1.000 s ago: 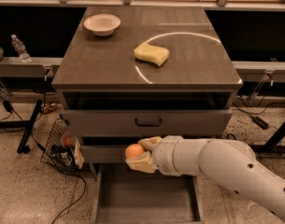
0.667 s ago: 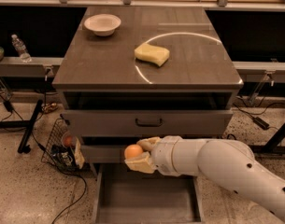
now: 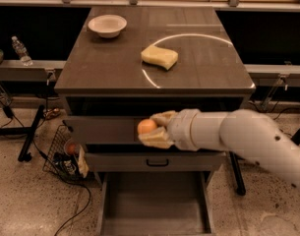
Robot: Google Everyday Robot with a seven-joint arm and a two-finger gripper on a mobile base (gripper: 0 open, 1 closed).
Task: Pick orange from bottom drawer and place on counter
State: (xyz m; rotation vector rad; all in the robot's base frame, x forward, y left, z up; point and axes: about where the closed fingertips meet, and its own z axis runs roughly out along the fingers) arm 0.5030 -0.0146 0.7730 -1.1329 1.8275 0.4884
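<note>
Gripper (image 3: pixel 147 128): two tan fingers (image 3: pixel 157 138) clamped above and below the small, round, smooth orange fruit (image 3: pixel 146 126). White arm (image 3: pixel 238 132) reaches in from the right.

Orange is out of the drawer, held in the air in front of an upper grey drawer front, just under the front edge of the dark wood-grain counter (image 3: pixel 198 73) and a little left of that edge's middle. Narrow grey bottom drawer (image 3: pixel 154 208) stands open directly below.

On the counter: yellow sponge (image 3: pixel 160 57) near the centre, on the pale arc mark; white bowl (image 3: pixel 107 25) toward the back left corner.

Risks (judgement):
- Fruit sits below counter level. Moving inward before rising enough would knock it or the upper finger against the front edge
- Smooth ball, small contact area. A bump could slip it free, to fall into the drawer or onto the floor
- Released close to the front edge, it may roll off
- Sponge blocks the centre spot
</note>
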